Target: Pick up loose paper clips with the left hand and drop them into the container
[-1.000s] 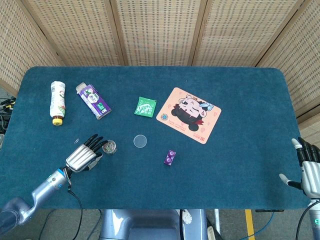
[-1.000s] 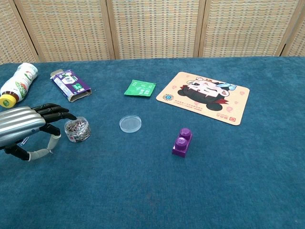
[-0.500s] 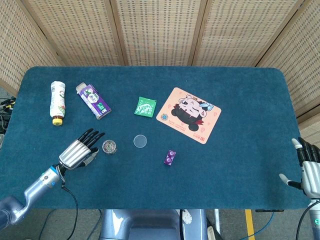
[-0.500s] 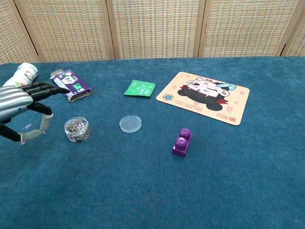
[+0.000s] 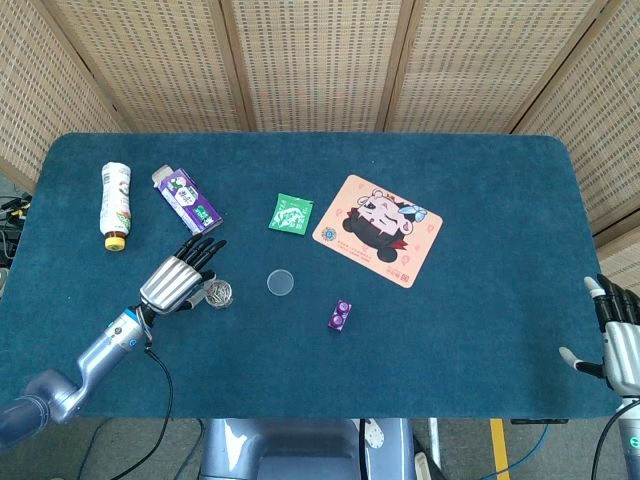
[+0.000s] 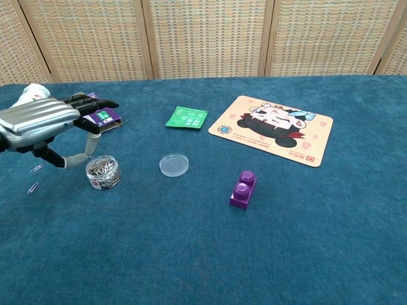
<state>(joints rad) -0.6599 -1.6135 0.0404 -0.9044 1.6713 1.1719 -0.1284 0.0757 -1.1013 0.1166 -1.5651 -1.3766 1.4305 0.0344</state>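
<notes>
Just below the left hand (image 6: 39, 121), the small clear container (image 6: 103, 172) of paper clips sits on the blue worktop (image 6: 191, 254), and the hand hovers over it with index finger and thumb angled down, tips together, so whether a clip is pinched there cannot be told. Two loose paper clips (image 6: 34, 178) lie on the cloth beside and nearer than the hand, likely the next to collect. Far off, the right hand (image 5: 618, 345) rests idle, fingers apart and empty.
</notes>
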